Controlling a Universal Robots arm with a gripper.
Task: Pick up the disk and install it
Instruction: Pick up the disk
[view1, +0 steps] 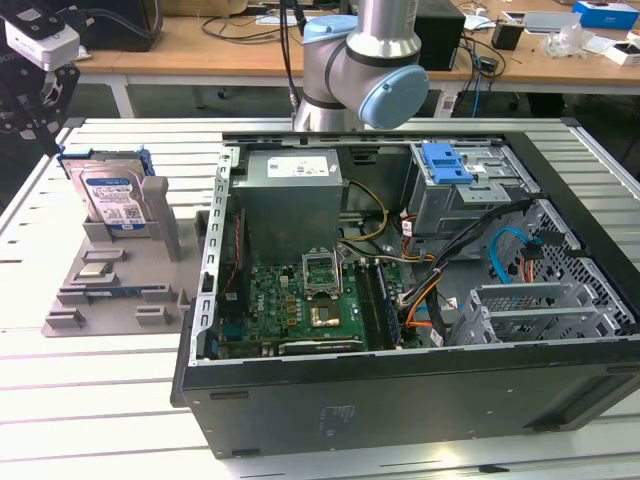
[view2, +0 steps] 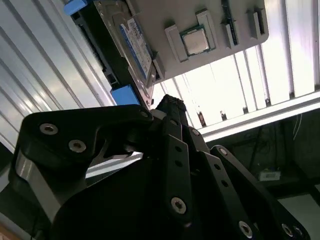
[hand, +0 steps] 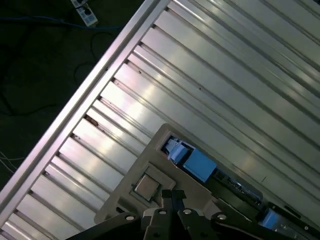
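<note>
Silvery metal disk (view1: 112, 195) framed in blue plastic; table (view1: 100, 400) of glossy ribbed metal.

The flat silver disk in its blue plastic bracket (view1: 112, 193) stands with its lower edge hidden behind the grey plastic stand (view1: 160, 220). Its label print is too small to read. The black end effector (view1: 35, 105) is cut off by the exterior view's left edge.

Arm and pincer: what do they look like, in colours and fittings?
In the exterior view the arm is a silver-grey tube with rounded grey joints closed by light-blue caps. In the second wrist view the pincer is matt black, built of hinged bars studded with silver screws.
</note>
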